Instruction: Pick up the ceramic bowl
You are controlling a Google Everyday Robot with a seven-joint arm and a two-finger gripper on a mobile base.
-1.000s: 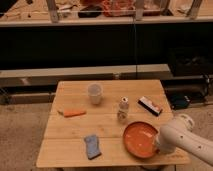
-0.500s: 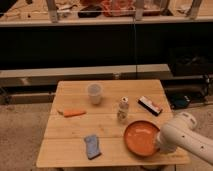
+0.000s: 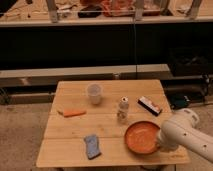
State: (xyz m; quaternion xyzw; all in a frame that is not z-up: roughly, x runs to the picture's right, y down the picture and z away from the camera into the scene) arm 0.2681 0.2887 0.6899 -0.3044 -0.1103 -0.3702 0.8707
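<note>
Just above a wooden bench [image 3: 75, 125], the ceramic bowl [image 3: 142, 137] sits at about five o'clock; the gripper [image 3: 159, 145] meets its three o'clock rim, jaws hidden, state unclear.

No text, label, brand or number can be read anywhere; the end effector [image 3: 159, 145] sits at the ceramic bowl's [image 3: 142, 137] right edge.

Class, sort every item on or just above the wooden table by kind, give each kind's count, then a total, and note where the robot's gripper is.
Bowls: 1, the ceramic bowl
Cups: 1, whitish cup
Bottles: 1, small bottle
Carrots: 1, orange carrot
Sponges: 1, blue sponge
Dark flat packets: 1, dark packet
Total: 6
The gripper is at the bowl's right rim.
</note>
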